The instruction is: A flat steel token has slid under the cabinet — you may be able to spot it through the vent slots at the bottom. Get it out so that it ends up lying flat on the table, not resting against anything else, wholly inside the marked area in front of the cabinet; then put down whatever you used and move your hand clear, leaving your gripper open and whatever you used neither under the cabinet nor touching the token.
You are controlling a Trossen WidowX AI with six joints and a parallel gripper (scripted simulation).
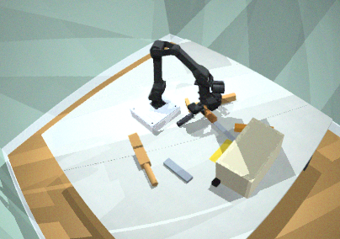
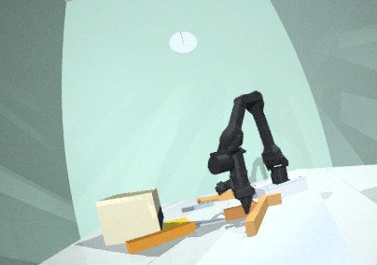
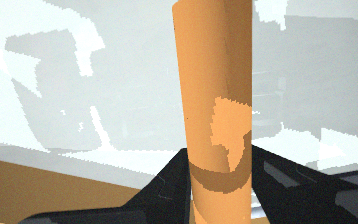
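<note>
My gripper (image 1: 204, 109) (image 2: 246, 210) (image 3: 214, 152) is shut on the orange handle of a tool, low over the table. The handle (image 1: 209, 114) (image 2: 233, 213) (image 3: 212, 85) stands out between the fingers in the wrist view. A thin grey blade (image 1: 223, 130) (image 2: 210, 222) runs on from it toward the cabinet; whether its tip is under the cabinet is hidden. The beige cabinet (image 1: 248, 156) (image 2: 128, 219) stands at the right in the top view. The yellow marked area (image 1: 220, 151) (image 2: 176, 221) shows in front of it, partly covered from view. I cannot see the steel token.
An orange bar (image 1: 241, 127) (image 2: 160, 238) lies beside the cabinet. Another orange piece (image 1: 228, 98) (image 2: 257, 217) is close by the gripper. A stepped orange piece (image 1: 140, 156) and a flat grey bar (image 1: 177, 170) (image 2: 198, 206) lie apart. A small black block (image 1: 215, 182) is at the cabinet's near corner.
</note>
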